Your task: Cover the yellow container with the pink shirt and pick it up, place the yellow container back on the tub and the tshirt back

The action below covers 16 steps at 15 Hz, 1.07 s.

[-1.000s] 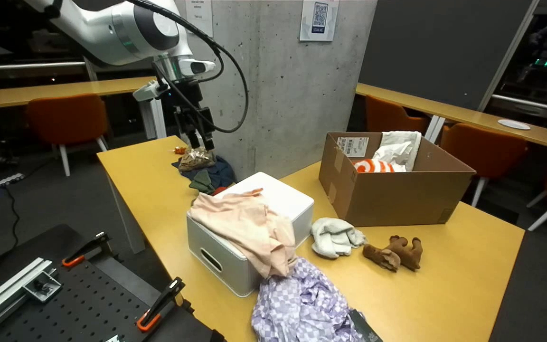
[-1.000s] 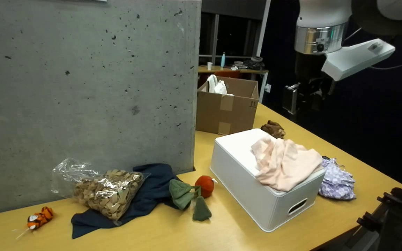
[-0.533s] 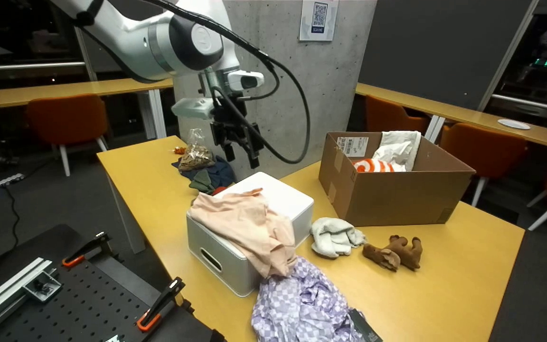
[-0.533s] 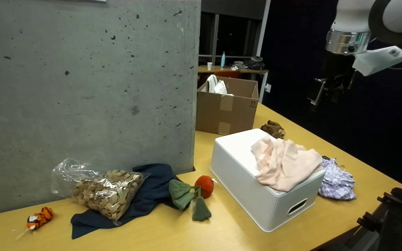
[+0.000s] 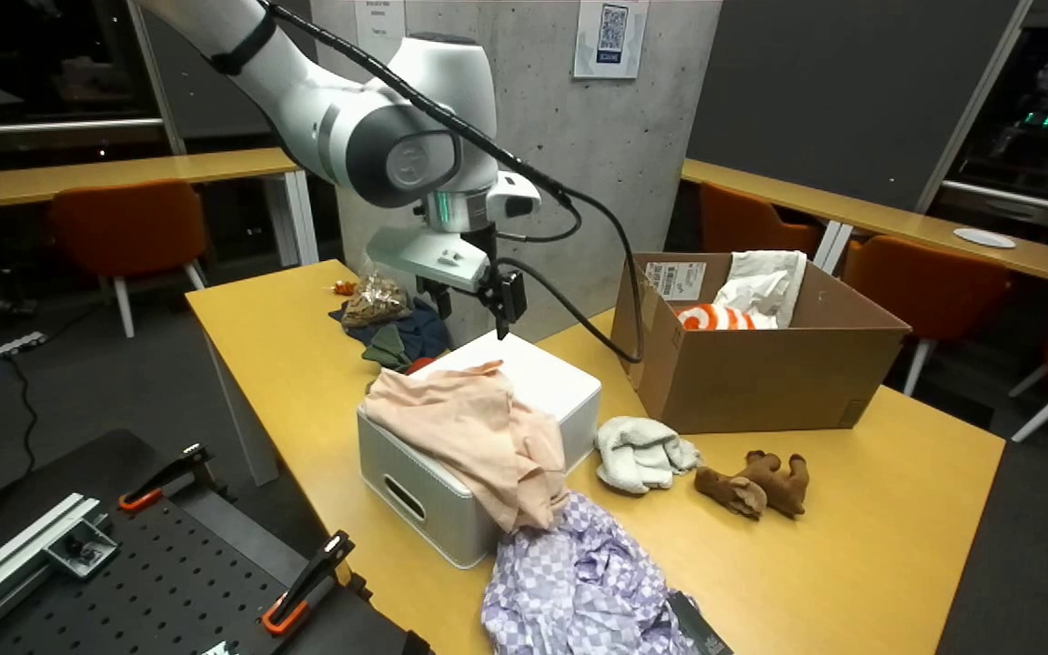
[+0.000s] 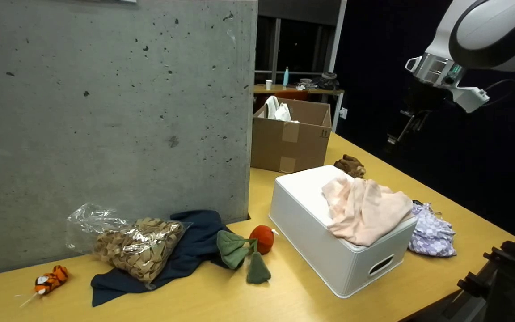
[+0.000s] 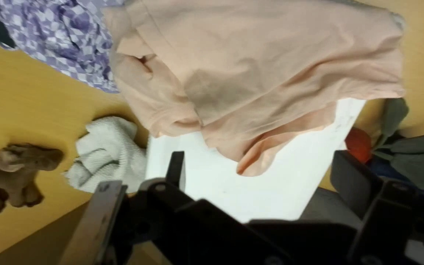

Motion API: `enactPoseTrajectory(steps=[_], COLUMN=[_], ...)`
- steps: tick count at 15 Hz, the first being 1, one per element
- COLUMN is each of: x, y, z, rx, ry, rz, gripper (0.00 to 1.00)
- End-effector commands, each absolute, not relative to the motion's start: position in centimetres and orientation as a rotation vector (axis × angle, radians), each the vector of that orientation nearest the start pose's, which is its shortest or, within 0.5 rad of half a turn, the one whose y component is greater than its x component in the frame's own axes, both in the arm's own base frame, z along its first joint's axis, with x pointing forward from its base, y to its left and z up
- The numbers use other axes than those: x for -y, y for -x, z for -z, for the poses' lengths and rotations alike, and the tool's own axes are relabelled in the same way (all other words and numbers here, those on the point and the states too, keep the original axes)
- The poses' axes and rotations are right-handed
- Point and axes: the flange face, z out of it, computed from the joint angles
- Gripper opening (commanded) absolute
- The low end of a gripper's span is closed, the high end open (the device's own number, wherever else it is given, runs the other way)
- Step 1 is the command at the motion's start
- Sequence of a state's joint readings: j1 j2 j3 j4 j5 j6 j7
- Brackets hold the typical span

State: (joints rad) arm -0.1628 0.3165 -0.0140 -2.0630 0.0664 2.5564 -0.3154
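Note:
The pink shirt (image 5: 478,428) lies crumpled over one end of the white tub (image 5: 547,377) and hangs down one side. In the other views the shirt (image 6: 367,210) (image 7: 256,62) leaves part of the tub's flat white top (image 6: 302,190) (image 7: 256,191) bare. No yellow container shows in any view. My gripper (image 5: 471,318) is above the tub, apart from it and from the shirt. In the wrist view my gripper (image 7: 260,162) is wide open with nothing between its fingers. A folded shirt edge shows just beyond the fingertips.
A purple checkered cloth (image 5: 588,582), a pale towel (image 5: 640,453) and a brown plush animal (image 5: 760,485) lie near the tub. A cardboard box (image 5: 770,382) stands behind. A bag of brown strips (image 6: 143,248), dark cloth (image 6: 199,246), plush plant (image 6: 263,239) and orange toy (image 6: 51,279) lie along the wall.
My gripper has moved right and down in an exterior view, from over the far table end to above the tub, and the wrist has turned. The shirt and tub have not moved.

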Motion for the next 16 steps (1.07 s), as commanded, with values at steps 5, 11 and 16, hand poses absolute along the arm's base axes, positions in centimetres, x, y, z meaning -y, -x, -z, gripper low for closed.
enactPoseTrajectory(steps=[5,11,16], x=[10.0,11.3,11.8], y=[-62.4,-65.2,-66.6], z=[-24.6,-19.9,-16.6], rx=[0.406,0.372,0.348], ry=[3.025,3.043,3.053], rz=[0.203,0.083,-0.022], gripper=[1.0,1.0,1.0])
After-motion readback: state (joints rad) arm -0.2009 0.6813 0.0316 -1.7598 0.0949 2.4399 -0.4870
